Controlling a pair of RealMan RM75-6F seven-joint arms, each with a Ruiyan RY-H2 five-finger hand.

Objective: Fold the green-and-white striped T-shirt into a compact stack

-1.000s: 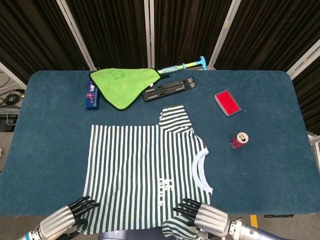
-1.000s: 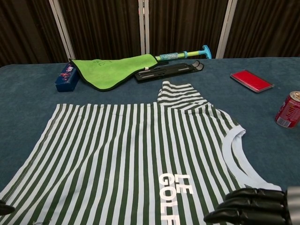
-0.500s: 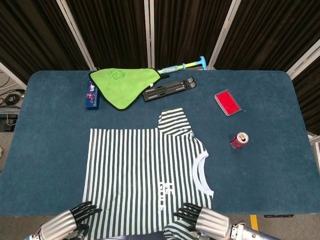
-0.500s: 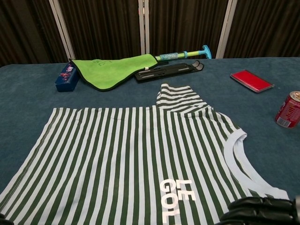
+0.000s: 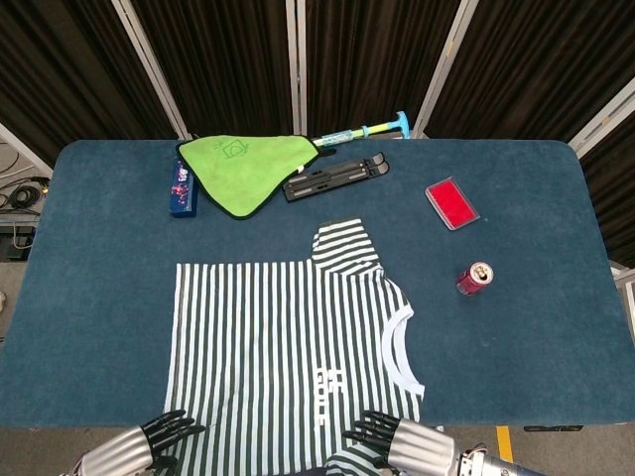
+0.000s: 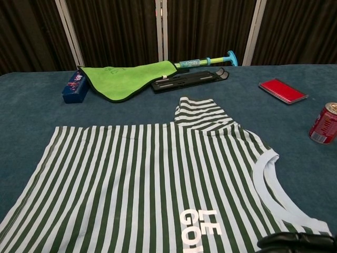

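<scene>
My striped T-shirt (image 5: 288,357) has slid nearer — I'm dragging it toward the table's (image 5: 99,248) near edge, left hand (image 5: 149,443) and right hand (image 5: 392,441) gripping its near side, fingers partly closed. No fold yet.

The striped T-shirt (image 6: 152,184) lies flat on the blue desk (image 6: 31,110), neck to the right, one sleeve sticking out at its far edge. Dark fingers (image 6: 295,242) of the right hand grip its near right corner. A red can (image 6: 323,124) stands right.
</scene>
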